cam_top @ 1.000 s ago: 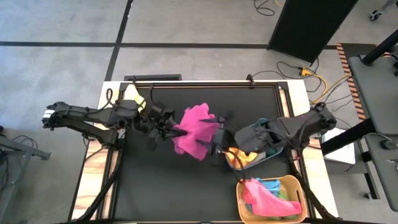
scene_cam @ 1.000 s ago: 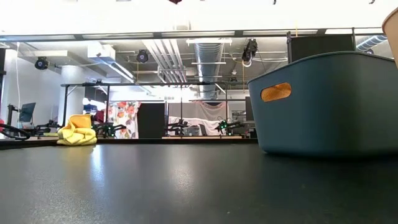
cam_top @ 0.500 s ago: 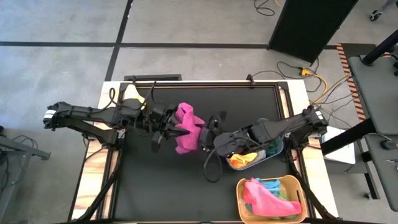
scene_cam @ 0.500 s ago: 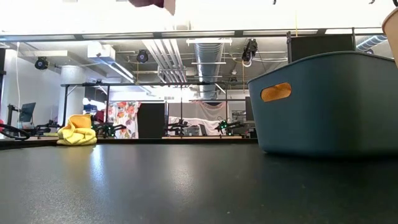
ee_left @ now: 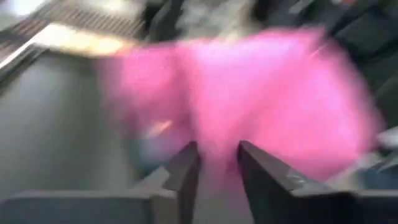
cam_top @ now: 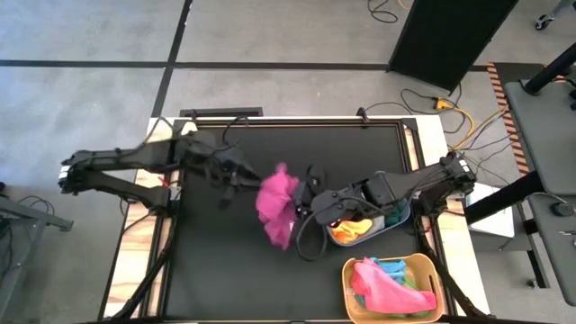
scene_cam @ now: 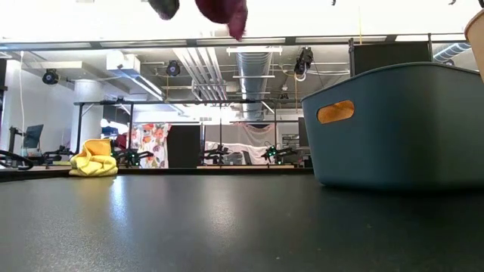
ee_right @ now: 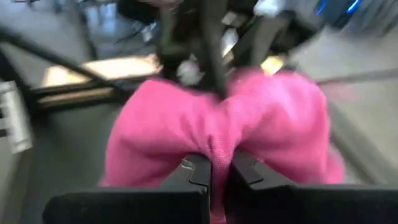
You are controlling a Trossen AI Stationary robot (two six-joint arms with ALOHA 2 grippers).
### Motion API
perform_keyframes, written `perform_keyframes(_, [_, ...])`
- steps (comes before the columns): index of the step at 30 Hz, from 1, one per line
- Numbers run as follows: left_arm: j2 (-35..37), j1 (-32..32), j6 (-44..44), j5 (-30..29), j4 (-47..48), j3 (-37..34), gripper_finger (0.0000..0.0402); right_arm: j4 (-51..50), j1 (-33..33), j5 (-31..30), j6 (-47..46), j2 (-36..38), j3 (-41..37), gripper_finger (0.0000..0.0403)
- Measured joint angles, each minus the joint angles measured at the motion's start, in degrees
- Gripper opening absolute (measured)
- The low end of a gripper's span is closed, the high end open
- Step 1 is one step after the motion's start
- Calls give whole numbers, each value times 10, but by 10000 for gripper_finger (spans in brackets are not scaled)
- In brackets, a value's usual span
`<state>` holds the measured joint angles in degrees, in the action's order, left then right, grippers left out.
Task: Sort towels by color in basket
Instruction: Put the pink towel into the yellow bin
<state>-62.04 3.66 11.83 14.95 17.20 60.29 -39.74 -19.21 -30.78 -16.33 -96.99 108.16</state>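
Right hand (cam_top: 303, 200) clamped on magenta towel (cam_top: 277, 200)

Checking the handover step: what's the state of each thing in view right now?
Magenta towel: off the table, hanging bunched from the right gripper.
Right gripper: shut on the magenta towel.
Left gripper: fingers parted, just beside the towel; grip unclear.
Blue bin: upright, orange and yellow cloths inside.
Tan basket: upright, holding pink and light blue towels.
Yellow towel: crumpled at the table's far edge.
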Motion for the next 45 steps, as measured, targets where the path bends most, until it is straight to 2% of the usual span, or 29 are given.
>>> perform_keyframes(4, [22, 18, -62, -126, 255, 55, 159, -69, -20, 84, -131, 6, 0, 9])
perform_keyframes(6, [36, 19, -69, -182, 337, 67, 187, -105, -40, 125, -204, 12, 4, 9])
perform_keyframes(8, [54, 20, -65, -214, 386, 66, 212, -156, -64, 167, -277, 18, 22, 9])
perform_keyframes(11, [90, 21, -41, -220, 394, 41, 243, -252, -101, 224, -387, 21, 71, 9])
perform_keyframes(14, [122, 21, -23, -222, 365, 8, 261, -356, -136, 293, -500, 22, 132, 9])
perform_keyframes(19, [162, 21, -2, -224, 281, -38, 267, -510, -197, 329, -635, 24, 186, 9])
perform_keyframes(23, [179, 20, 27, -219, 280, -49, 264, -501, -242, 353, -694, 29, 176, 9])
perform_keyframes(25, [186, 20, 40, -219, 294, -51, 261, -502, -261, 384, -731, 31, 168, 9])
perform_keyframes(27, [192, 20, 49, -213, 297, -54, 259, -501, -284, 378, -756, 31, 144, 9])
perform_keyframes(34, [205, 20, 83, -203, 299, -68, 256, -482, -307, 360, -887, 31, -38, 9])
perform_keyframes(37, [204, 20, 87, -202, 298, -68, 256, -375, -289, 355, -921, 31, -134, 9])
perform_keyframes(42, [205, 20, 96, -195, 294, -68, 256, -78, -274, 351, -953, 30, -294, 9])
perform_keyframes(45, [206, 20, 122, -194, 294, -68, 256, -16, -275, 347, -1013, 24, -371, 9])
